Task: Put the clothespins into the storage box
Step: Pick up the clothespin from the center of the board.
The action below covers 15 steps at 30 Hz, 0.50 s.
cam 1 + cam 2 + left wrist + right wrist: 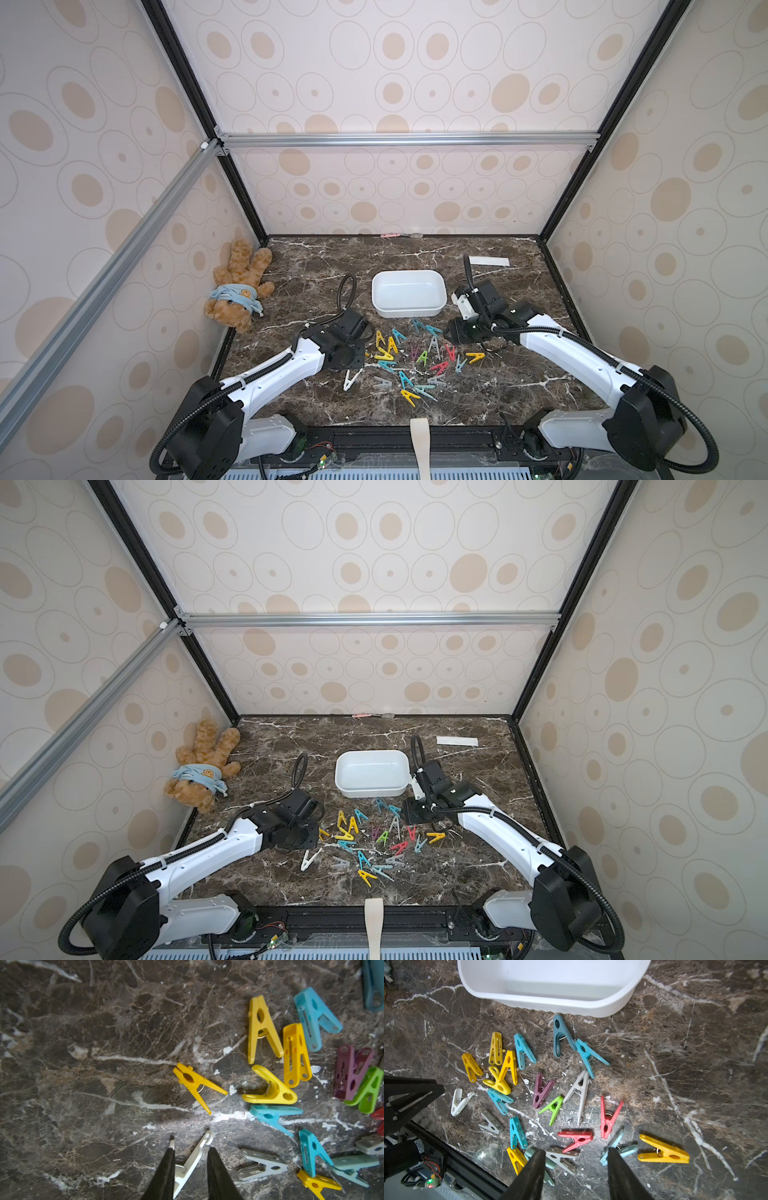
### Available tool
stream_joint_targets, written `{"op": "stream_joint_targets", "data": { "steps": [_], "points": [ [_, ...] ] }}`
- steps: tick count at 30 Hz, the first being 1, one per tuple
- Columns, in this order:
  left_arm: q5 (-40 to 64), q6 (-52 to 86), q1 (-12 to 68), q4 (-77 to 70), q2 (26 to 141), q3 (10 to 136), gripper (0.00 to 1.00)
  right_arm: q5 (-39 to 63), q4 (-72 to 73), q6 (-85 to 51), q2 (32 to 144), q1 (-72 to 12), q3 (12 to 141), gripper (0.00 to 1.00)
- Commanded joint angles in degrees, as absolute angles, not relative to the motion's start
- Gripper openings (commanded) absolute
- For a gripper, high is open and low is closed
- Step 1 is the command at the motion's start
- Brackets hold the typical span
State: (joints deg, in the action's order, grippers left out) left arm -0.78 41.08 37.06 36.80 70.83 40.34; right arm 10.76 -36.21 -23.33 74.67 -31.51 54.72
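Looking across the dark marble-look desk (498,395) from its left edge: a brown plush teddy bear (237,286) is slumped there, not part of the job. Next over, the left gripper (190,1148) is down at the front-left fringe of the pile, jaws still above and short of a white plastic A-shaped clothespin (196,1157). Neither finger touches it, so I'd call it not pinched yet. The other small coloured plastic clothespins (422,357) lie scattered mid-desk, just in front of the white rounded plastic storage box (407,311), which looks empty. Toward the right edge, the right gripper (576,1150) hangs above the pile's right side, jaws wide, nothing in them. So we're at the very first pick, I reckon. Next move: reach down and squeeze that white peg, lift straight up, and carry it over the box's rim before letting go. Those springy legs could twist out if the pinch is off-centre.
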Motion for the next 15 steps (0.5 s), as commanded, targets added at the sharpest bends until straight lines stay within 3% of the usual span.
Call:
{"op": "stream_joint_targets", "data": {
  "steps": [1,15],
  "points": [
    [-2.3,46.4,37.5,37.5,71.7,37.7,0.29,12.7,-34.1,-23.4,75.2,-31.7,54.1,0.51],
    [-1.7,48.5,37.2,29.3,73.8,33.1,0.34,15.6,-30.9,-22.9,78.8,-31.7,54.7,0.51]
  ]
}}
